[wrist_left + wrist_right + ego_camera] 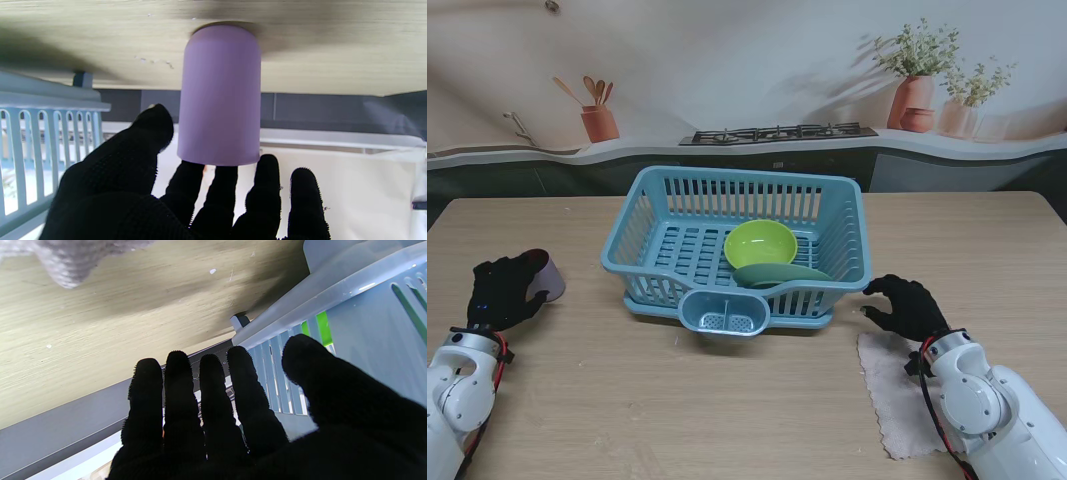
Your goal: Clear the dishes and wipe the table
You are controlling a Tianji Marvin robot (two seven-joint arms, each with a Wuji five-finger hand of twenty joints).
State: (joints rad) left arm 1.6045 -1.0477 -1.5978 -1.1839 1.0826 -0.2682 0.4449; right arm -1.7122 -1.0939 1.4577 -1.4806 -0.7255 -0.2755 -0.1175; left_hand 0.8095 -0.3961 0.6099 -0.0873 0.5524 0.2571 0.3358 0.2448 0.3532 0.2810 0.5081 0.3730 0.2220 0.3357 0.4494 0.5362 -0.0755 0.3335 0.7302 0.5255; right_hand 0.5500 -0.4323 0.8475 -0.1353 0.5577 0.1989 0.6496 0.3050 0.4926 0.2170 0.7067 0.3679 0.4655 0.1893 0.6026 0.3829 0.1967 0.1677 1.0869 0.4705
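cloth (899, 398): pale, flat on the surface (677, 400), nearer to me than the rack's right corner; right forearm lies over its right edge.
right hand (909, 306): black glove, just right of the rack's near right corner, at the far edge of the cloth. Fingers (176, 396) straight and slightly apart in the wrist view, thumb off to the side, nothing held. Contact with the rack: cannot tell.
left hand (503, 289): black glove, well left of the rack. Fingers spread with the cup in front of the fingertips, thumb (150, 133) beside the cup wall. Not clamped; whether any finger touches the cup I cannot tell.
cup (220, 96): lilac, standing on the surface with the open rim up, well left of the rack, just beyond the left hand.
rack (737, 245): light blue slotted dish rack, centre of the surface, small cutlery pocket (724, 312) on its near wall.
plate (782, 274): green, inside the rack against the near wall, right of the pocket.
bowl (761, 243): lime green, inside the rack, just beyond the plate, touching or overlapping it.
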